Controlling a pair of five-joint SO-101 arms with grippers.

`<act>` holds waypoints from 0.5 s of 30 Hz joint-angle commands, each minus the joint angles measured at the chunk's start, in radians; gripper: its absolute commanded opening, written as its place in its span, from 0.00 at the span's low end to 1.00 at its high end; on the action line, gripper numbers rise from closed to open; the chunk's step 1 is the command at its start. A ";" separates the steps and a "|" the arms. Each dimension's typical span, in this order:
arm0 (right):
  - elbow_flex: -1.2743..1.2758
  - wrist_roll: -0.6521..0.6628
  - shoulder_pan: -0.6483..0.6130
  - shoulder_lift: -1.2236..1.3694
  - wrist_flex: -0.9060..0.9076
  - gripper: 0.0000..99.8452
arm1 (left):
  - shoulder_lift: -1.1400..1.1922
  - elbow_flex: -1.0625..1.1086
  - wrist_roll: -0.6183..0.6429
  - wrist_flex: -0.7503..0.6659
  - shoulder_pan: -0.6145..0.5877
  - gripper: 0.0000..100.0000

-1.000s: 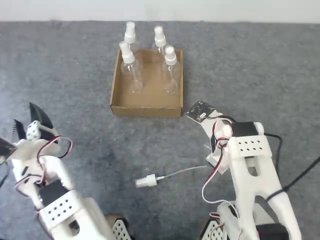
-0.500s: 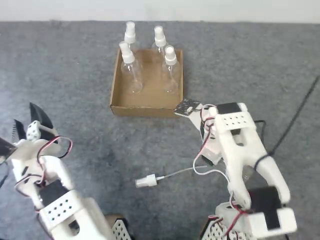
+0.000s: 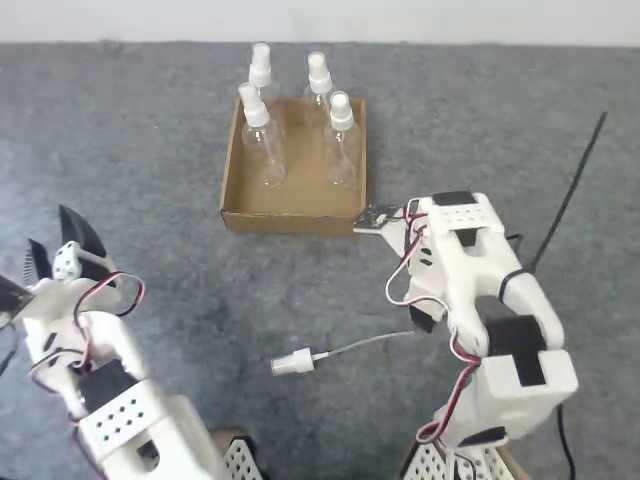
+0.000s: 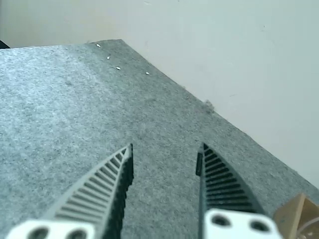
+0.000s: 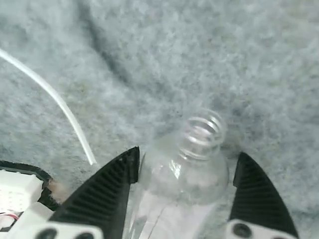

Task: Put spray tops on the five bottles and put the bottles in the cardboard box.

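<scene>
A clear bottle (image 5: pixel 199 149) with a bare threaded neck sits between the fingers of my right gripper (image 5: pixel 188 155), which is still open around its body just above the grey carpet. From above, the right arm (image 3: pixel 462 262) covers that bottle, just in front of the box's near right corner. A loose white spray top (image 3: pixel 292 363) lies on the carpet to the arm's left, and its thin tube (image 5: pixel 60 104) runs toward the gripper. The cardboard box (image 3: pixel 292 218) holds several capped bottles (image 3: pixel 262 140). My left gripper (image 4: pixel 164 149) is open with nothing in it, raised at the left (image 3: pixel 55 240).
A wall (image 4: pixel 224 45) borders the carpet behind the box. A black cable (image 3: pixel 570 190) rises beside the right arm. Open carpet lies between the two arms and in front of the box.
The right arm has swung round over the bottle, its upper links shifting left and toward the box. The left arm and the spray top have not moved.
</scene>
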 commanded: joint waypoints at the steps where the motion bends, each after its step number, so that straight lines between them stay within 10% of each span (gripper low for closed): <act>1: -0.060 0.018 0.019 -0.008 0.005 0.18 | -0.014 -0.019 0.008 -0.034 0.005 0.20; 15: -0.060 0.026 0.039 -0.091 0.079 0.01 | -0.014 -0.019 0.008 -0.034 0.005 0.20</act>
